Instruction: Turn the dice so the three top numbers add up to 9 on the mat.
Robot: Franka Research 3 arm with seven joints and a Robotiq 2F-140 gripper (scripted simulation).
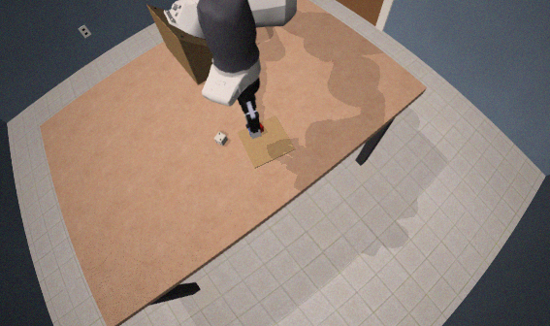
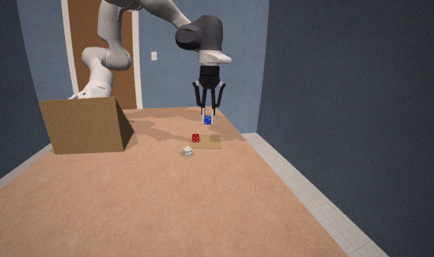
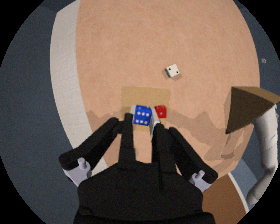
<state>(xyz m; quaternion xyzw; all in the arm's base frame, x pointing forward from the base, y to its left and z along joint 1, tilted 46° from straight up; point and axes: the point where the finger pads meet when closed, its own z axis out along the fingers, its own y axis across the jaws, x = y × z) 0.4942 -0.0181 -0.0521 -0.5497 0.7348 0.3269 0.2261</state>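
Three dice, one aloft in the hand (image 2: pixel 207 115)

Top: white die (image 1: pixel 221 139) sits on the desk (image 1: pixel 131 194), off the mat (image 1: pixel 276 150). Exterior: hand pinches the blue die (image 2: pixel 207 119) above the mat, red die (image 2: pixel 195 138) on it. Wrist: mat seemingly directly below.

Overhead, frontal, wrist views; shared mat (image 1: pixel 268 142).

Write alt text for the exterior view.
A black two-finger gripper holds a small blue die in the air above a tan square mat on a wooden table. A red die sits on the mat; a white die lies beside it.
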